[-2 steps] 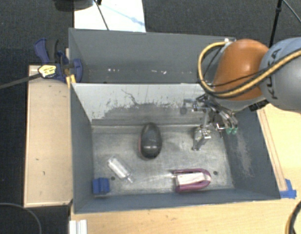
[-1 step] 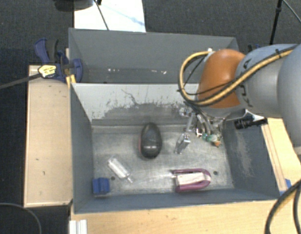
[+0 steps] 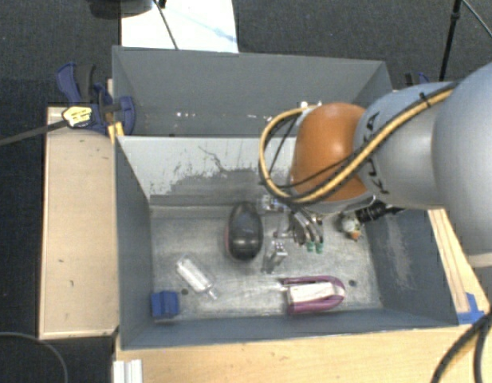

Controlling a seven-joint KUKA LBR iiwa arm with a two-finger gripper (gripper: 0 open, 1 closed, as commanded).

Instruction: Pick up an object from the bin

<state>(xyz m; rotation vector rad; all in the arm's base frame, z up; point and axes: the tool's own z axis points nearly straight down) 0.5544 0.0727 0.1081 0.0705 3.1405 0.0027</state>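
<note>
Pincer (image 3: pixel 276 252) low in the grey bin (image 3: pixel 230 86), just right of a dark grey oval thing (image 3: pixel 244 231) at mid-floor.
How wide the pincer stands cannot be told. A purple packet (image 3: pixel 312 294) lies by the front wall, its pale label too small to read. A clear vial (image 3: pixel 195 278) and a blue block (image 3: pixel 164 304) lie front left, with bare floor behind them.

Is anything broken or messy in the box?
Nothing looks broken or spilled. The dark oval thing, clear little bottle, blue block and purple packet lie apart. The bin's back wall and floor are scratched.
</note>
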